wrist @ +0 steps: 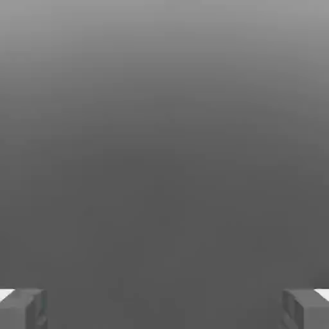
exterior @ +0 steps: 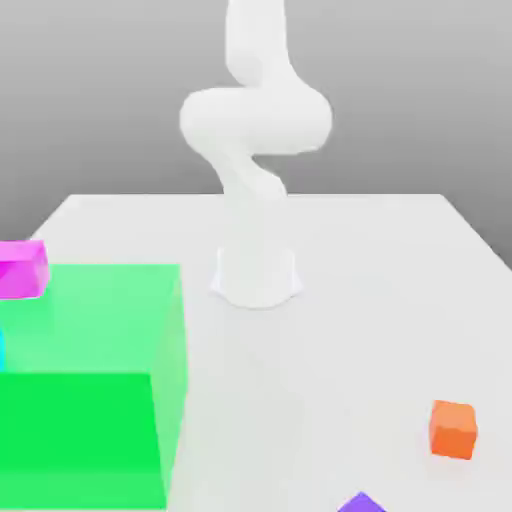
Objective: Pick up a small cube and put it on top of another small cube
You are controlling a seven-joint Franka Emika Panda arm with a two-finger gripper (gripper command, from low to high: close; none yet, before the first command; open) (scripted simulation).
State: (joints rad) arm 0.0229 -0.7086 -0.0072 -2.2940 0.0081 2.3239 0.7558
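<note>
The small violet-purple cube [exterior: 361, 503] lies at the front edge of the exterior view, right of centre, partly cut off by the picture's edge. The small orange cube [exterior: 454, 429] rests on the white table [exterior: 350, 330] a little farther back, toward the exterior view's right. The two cubes are apart. In the hand view my gripper [wrist: 164, 308] is open, its grey fingertips [wrist: 24, 308] standing wide apart with nothing between them, against plain grey background. The white arm [exterior: 258, 130] rises from its base at the table's middle.
A huge translucent green block [exterior: 90, 385] fills the front of the exterior view's left. A pink-magenta cube [exterior: 22, 268] sits on top of it at the left edge. The arm's base [exterior: 256, 275] stands mid-table.
</note>
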